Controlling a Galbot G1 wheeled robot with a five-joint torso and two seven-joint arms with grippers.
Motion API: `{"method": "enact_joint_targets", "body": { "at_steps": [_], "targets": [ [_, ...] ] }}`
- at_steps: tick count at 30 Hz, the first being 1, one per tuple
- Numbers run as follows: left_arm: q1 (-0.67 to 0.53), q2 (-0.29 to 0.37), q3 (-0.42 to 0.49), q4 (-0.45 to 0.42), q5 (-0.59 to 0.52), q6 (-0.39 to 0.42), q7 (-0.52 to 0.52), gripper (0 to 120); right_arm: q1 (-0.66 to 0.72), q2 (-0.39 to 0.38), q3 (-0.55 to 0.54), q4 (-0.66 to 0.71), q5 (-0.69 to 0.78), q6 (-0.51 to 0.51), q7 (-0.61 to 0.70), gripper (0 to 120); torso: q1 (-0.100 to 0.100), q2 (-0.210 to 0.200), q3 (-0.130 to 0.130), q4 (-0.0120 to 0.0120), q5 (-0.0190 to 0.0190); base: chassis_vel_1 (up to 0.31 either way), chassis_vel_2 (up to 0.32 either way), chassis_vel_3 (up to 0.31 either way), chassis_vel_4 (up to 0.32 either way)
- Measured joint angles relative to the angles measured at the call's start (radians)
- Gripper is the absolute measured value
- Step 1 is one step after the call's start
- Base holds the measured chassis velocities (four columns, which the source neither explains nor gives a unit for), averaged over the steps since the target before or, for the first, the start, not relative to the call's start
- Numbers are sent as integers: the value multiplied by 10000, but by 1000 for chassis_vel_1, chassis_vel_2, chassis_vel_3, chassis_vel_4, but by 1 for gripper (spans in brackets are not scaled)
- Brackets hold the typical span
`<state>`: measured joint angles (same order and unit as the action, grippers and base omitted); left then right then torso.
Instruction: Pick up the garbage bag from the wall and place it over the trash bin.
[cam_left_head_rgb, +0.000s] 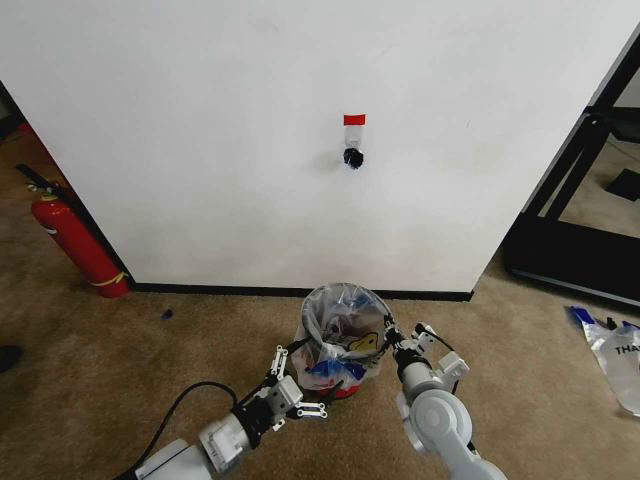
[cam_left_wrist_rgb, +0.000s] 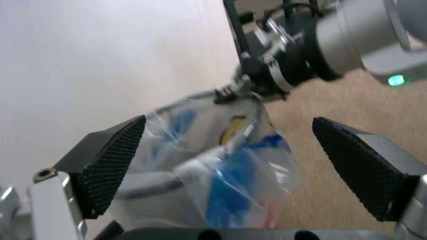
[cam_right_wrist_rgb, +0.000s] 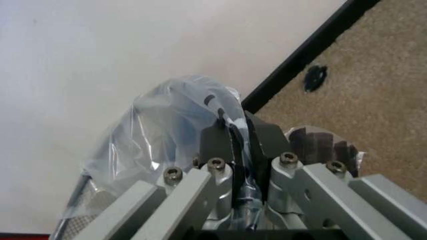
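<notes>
Your right gripper (cam_left_head_rgb: 393, 335) reaches in low from the right, fingers pinched together on the garbage bag (cam_left_head_rgb: 345, 335) at the right side of the trash bin (cam_left_head_rgb: 343, 388); your left gripper (cam_left_head_rgb: 288, 382) sits low on the bin's left with its fingers (cam_left_wrist_rgb: 110, 165) spread wide, holding nothing. The bag is draped over the bin, which stands on carpet just before the wall (cam_left_head_rgb: 250, 150) and its black baseboard (cam_left_head_rgb: 220, 289). You have open carpet on both sides, a fire extinguisher (cam_left_head_rgb: 75, 240) well left, another plastic bag (cam_left_head_rgb: 615, 360) far right.
</notes>
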<state>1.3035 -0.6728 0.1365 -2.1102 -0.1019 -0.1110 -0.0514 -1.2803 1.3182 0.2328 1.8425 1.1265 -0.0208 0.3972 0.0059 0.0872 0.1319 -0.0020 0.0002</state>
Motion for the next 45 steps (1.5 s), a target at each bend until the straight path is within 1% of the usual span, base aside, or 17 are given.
{"method": "enact_joint_targets", "body": {
  "at_steps": [4,6,7,8,11,13,15,16,18,21,22,24,28,29,30,42,45],
  "targets": [
    [-354,70,280,247,165,316,1,94,31,-14,-51,-8,-3,-8,-5,1,0,0,0,-5,-3,0,0,0,0],
    [-413,87,303,294,120,435,0,90,56,-32,-78,-46,-3,-14,-17,1,0,0,0,-3,-1,0,0,0,0],
    [-443,91,307,333,79,471,-4,86,59,-39,-97,-73,-3,-17,-29,1,0,0,0,-3,-2,0,0,0,0],
    [-443,91,307,333,79,471,-4,86,59,-39,-97,-73,-3,-17,-29,1,0,0,0,-3,-2,0,0,0,0],
    [-497,94,373,476,10,555,-9,70,77,-43,-142,-127,-5,-21,-55,1,0,0,0,-2,-1,0,0,0,0],
    [-560,70,444,532,-12,587,-9,66,93,-35,-158,-132,-6,-24,-55,1,0,0,0,-2,-2,0,0,0,0],
    [-719,5,613,666,-24,625,-4,55,126,-24,-184,-136,-6,-35,-55,1,0,0,0,-2,-2,0,0,0,0],
    [-719,5,613,666,-24,625,-4,55,126,-24,-184,-136,-6,-35,-55,1,0,0,0,-2,-2,0,0,0,0],
    [-819,-25,816,822,-24,640,23,45,141,-9,-193,-142,-16,-39,-56,1,1,-1,1,-3,-3,0,0,0,0],
    [-867,-71,934,968,-34,669,30,35,124,2,-191,-142,-32,-40,-56,1,0,-1,0,-2,-2,0,0,0,0],
    [-867,-71,934,968,-34,669,30,35,124,2,-191,-142,-32,-40,-56,1,0,-1,0,-2,-2,0,0,0,0],
    [-933,-133,964,1080,-63,709,23,23,82,-19,-177,-139,-35,-40,-64,1,0,0,0,-3,-2,0,0,0,0],
    [-966,-174,966,1166,-108,759,7,8,65,-32,-155,-125,-36,-39,-75,1,0,-1,0,-2,-2,0,0,0,0],
    [-964,-179,968,1177,-108,759,6,7,64,-31,-155,-124,-36,-39,-76,1,0,0,0,-2,-2,0,0,0,0],
    [-937,-196,982,1209,-108,750,4,1,62,-25,-154,-120,-36,-38,-77,1,0,0,0,-3,-2,0,0,0,0],
    [-500,-203,896,1134,68,285,-126,0,83,-28,-110,-132,-34,-29,-77,1,0,-1,0,-3,-2,0,0,0,0],
    [-393,-302,1166,1278,320,157,-110,0,96,8,-99,-127,-5,-25,-55,1,0,-1,0,-2,-1,0,0,0,0]
  ]
}}
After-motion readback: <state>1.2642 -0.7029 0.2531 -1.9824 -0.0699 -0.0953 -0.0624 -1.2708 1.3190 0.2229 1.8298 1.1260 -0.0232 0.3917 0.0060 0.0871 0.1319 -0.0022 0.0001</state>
